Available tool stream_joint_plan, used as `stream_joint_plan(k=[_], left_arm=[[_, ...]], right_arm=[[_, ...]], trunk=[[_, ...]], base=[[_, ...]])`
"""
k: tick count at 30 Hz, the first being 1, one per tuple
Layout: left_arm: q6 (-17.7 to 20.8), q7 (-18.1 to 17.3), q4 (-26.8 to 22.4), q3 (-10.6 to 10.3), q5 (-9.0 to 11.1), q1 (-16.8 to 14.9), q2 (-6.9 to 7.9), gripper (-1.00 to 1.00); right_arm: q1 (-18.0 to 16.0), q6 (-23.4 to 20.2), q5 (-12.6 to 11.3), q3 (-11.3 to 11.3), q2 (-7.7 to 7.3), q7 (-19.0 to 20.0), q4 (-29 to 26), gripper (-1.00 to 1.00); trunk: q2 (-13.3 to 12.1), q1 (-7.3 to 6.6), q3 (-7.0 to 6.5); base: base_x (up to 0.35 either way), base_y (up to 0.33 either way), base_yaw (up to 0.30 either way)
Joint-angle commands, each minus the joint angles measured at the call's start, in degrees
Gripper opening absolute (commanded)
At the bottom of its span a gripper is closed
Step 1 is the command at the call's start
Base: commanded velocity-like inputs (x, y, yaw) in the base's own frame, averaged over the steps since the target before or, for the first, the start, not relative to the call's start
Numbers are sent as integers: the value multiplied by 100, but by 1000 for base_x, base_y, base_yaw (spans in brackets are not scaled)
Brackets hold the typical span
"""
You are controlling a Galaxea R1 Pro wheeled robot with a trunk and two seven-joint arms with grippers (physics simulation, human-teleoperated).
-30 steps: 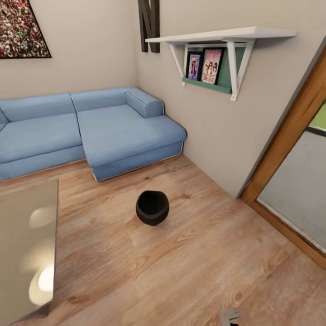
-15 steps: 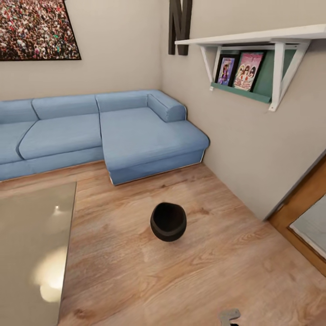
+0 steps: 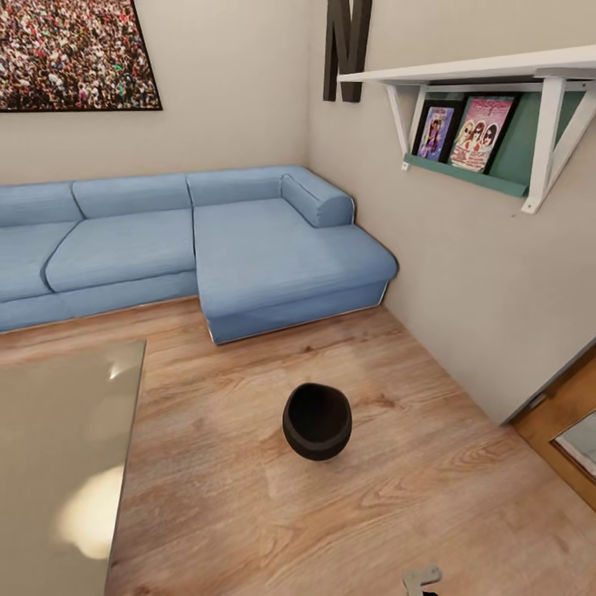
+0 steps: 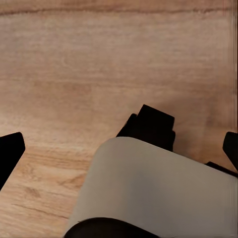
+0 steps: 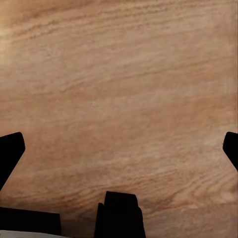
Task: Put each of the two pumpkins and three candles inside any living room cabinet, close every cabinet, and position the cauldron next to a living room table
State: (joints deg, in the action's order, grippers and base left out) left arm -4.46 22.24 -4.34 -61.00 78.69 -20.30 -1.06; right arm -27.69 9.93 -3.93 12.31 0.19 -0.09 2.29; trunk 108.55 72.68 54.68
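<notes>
Head view shows me the cauldron point(image 3: 317, 420) standing alone on the wood floor point(image 3: 430, 497), near but apart from the glass desk point(image 3: 58, 463), so that step looks undone, and both my pincers point(image 4: 119, 148) point(image 5: 119, 148) hang spread and empty.

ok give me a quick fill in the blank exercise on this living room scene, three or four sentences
1. The black cauldron stands on the wooden ____.
2. The sofa in the corner is ____ in colour.
3. The glass-topped table lies to the ____ of the cauldron in the head view.
4. Framed pictures lean under a white ____ on the wall.

Missing words: floor; blue; left; shelf
</notes>
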Motion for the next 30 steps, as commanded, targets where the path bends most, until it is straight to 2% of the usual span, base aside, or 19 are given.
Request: stream_joint_plan(k=[1,7,15,19,24,30], left_arm=[[7,-1,-2,0,-3,0,-11,100],[24,-1,-5,0,-12,0,-34,100],[24,-1,5,0,-4,0,-33,100],[24,0,12,0,-3,0,-27,100],[24,0,14,0,-3,0,-26,100],[27,-2,14,0,-8,0,-26,100]], right_arm=[[0,0,-1,0,3,0,0,100],[0,0,-2,0,-1,-1,0,100],[0,5,-2,0,-2,0,0,100],[0,3,2,0,13,0,0,100],[0,7,-2,0,14,0,0,100],[0,9,-2,0,16,0,0,100]], trunk=[[0,0,0],[0,0,0],[0,0,-11],[0,0,-15],[0,0,-15],[0,0,-15]], base=[[148,-136,0],[260,-149,-11],[329,-11,-247],[334,0,-85],[335,0,20],[335,0,241]])
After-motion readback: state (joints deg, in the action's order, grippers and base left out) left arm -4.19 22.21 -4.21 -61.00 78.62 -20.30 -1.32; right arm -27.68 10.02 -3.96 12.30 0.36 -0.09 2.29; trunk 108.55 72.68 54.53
